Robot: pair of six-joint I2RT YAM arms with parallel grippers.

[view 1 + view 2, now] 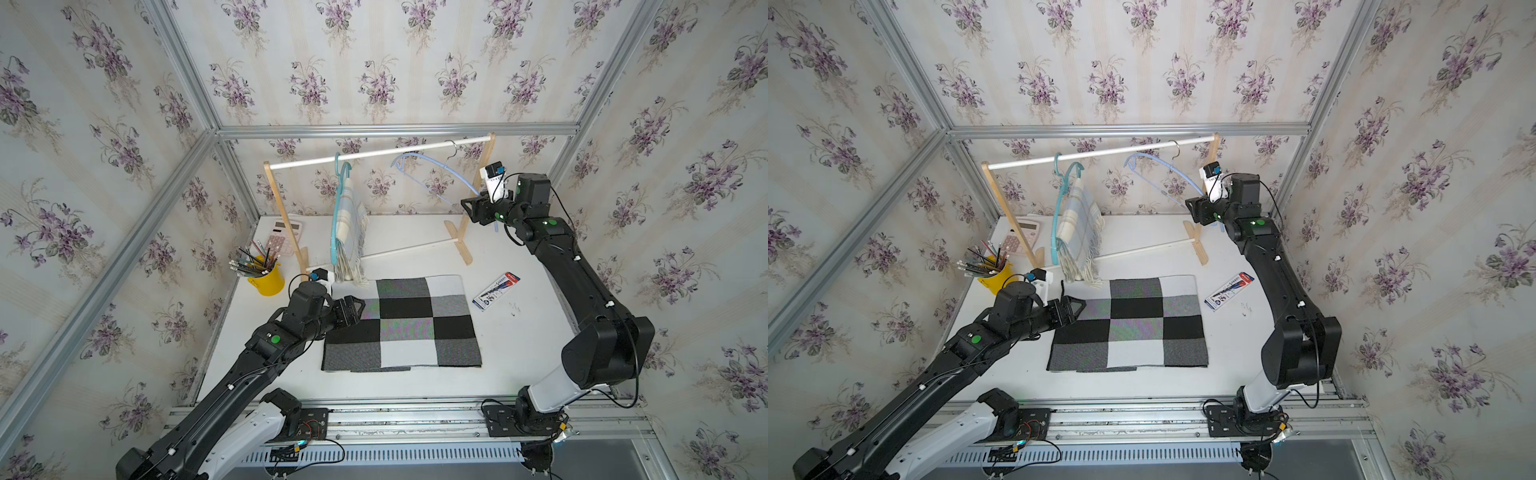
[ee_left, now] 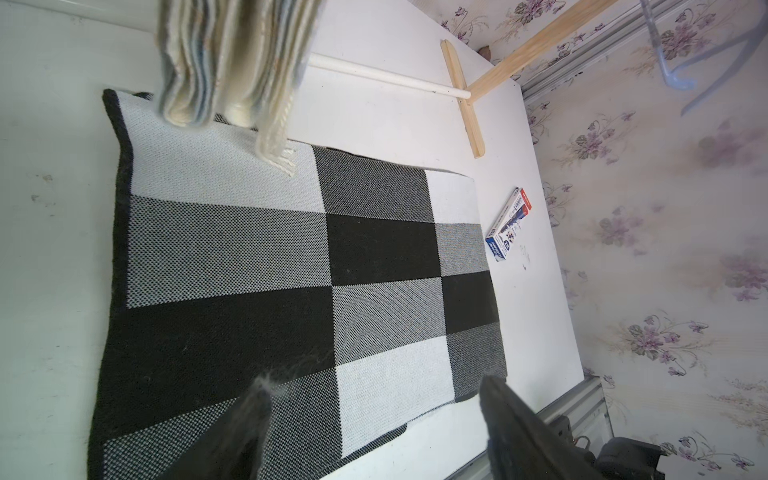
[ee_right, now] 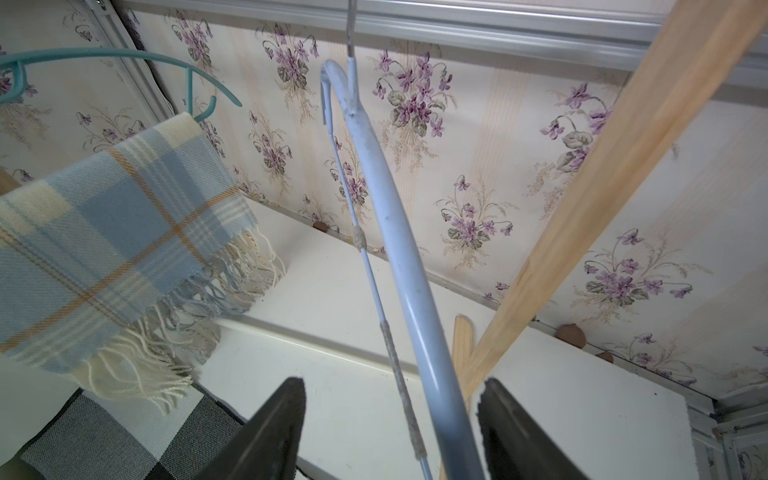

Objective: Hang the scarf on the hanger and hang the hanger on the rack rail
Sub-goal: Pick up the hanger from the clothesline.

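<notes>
1. The flat scarf [image 1: 401,322] lies on the table [image 1: 519,353], before the rack [image 1: 374,153].
2. On the rack's rail hang the left hanger [image 1: 334,220], bearing the hung scarf [image 1: 351,232], and the right hanger [image 3: 395,232].
3. The cup [image 1: 268,280] stands left of the flat scarf, the box [image 1: 496,291] right.

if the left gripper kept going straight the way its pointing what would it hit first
Most likely the checked scarf: the left gripper, open, sits over its edge and seems to tilt down toward it. Depth is unclear, so this is a guess.
</notes>
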